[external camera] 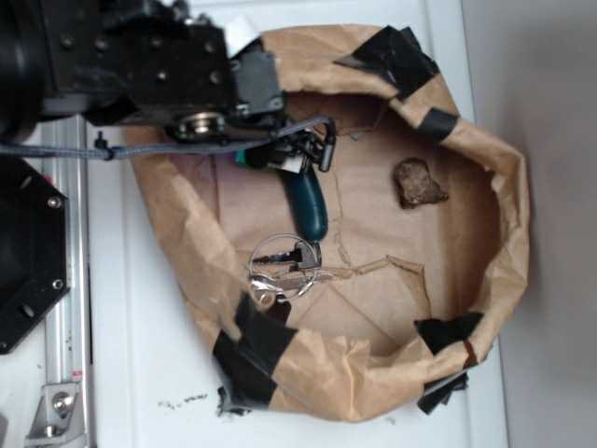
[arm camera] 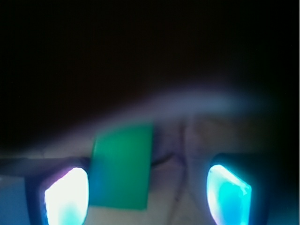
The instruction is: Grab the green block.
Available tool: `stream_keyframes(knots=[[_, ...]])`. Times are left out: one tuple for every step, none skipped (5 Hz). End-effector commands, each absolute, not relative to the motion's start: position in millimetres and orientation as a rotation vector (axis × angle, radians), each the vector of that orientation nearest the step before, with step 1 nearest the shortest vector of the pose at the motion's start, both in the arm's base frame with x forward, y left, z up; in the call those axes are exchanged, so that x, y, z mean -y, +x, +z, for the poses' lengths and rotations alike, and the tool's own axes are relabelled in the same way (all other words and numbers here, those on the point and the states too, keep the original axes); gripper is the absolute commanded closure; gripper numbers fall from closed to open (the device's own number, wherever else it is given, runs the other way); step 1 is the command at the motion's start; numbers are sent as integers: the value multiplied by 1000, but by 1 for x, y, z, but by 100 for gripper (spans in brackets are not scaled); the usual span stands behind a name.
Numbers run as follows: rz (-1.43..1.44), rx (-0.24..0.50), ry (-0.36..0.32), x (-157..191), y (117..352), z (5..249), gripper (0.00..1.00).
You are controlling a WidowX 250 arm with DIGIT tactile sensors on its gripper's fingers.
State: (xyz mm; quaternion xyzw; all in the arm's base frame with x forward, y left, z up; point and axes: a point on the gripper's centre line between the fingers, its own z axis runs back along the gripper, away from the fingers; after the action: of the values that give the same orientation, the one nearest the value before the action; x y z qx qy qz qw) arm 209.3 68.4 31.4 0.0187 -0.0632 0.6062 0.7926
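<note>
In the wrist view the green block point(arm camera: 123, 166) is a flat bright-green rectangle lying between my two glowing fingers, close against the left fingertip point(arm camera: 65, 197) and well apart from the right one point(arm camera: 229, 194). My gripper point(arm camera: 147, 199) is open, with a wide gap on the block's right side. In the exterior view the gripper point(external camera: 291, 157) hangs low at the back left of the paper-lined bin point(external camera: 485, 280). Only a sliver of the green block point(external camera: 250, 159) shows under it. The upper half of the wrist view is dark and blurred.
A dark teal capsule-shaped object point(external camera: 308, 210) lies just in front of the gripper. A bunch of keys on a ring point(external camera: 287, 271) sits nearer the front. A brown rock point(external camera: 417, 182) lies to the right. Crumpled paper walls with black tape point(external camera: 252, 359) ring the floor.
</note>
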Motion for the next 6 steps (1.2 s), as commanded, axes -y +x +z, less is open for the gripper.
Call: stream_keyframes(knots=[[1393,-16,60,-73,212,21,0],[1335,-98,117,-74,223,21,0],[1313,-132,137,-71,230,20,2],[1190,-54,128,-67,235,15,100],[1111,-15,119,-67,239,16,100],[861,-2,124,-64,264,47,100]])
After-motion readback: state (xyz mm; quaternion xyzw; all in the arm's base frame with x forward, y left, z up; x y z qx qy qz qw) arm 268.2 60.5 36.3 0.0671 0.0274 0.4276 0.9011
